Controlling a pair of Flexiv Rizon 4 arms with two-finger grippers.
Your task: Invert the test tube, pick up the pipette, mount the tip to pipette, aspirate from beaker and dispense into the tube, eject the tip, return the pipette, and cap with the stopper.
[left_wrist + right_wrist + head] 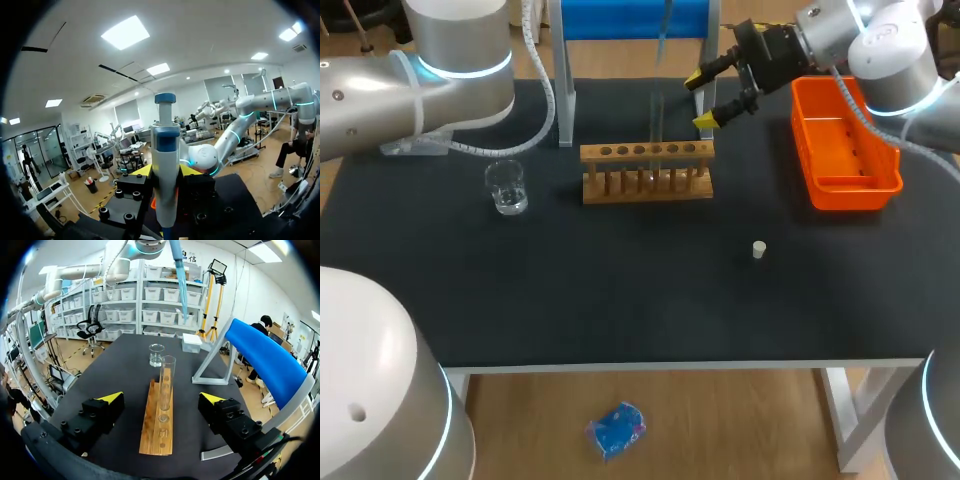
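Left claw (165, 171): closed on the pipette (165, 142). The yellow tips show on either side of its white body, and the blue plunger cap stands upright above. I hold it aloft, clear of the surface (620, 300). From the right wrist, the pipette's blue tapered end (178, 275) hangs from my left arm, high over the far end of the rack (159, 427) and pointing down.

Right claw (701, 99): fingers spread wide, nothing held. It hovers off the right end of the rack, near its back edge, between the rack and the orange tray (845, 150). From its own wrist, the two yellow tips sit well apart on either side of the rack's line, touching neither rack nor tube.

Test tube (657, 125): clear glass, upright in one of the wooden rack's holes, right of the rack's middle in the head view. The other holes I can see hold nothing.

Beaker: clear, standing on the surface left of the rack and well apart from it, below my left arm. I cannot tell what is in it.

Stopper (758, 249): small and pale, alone on the dark surface, in front of the rack's right end and well apart from it.

Orange tray: at the right side of the surface, under my right arm.

Blue stand (635, 20): behind the rack, at the far edge.
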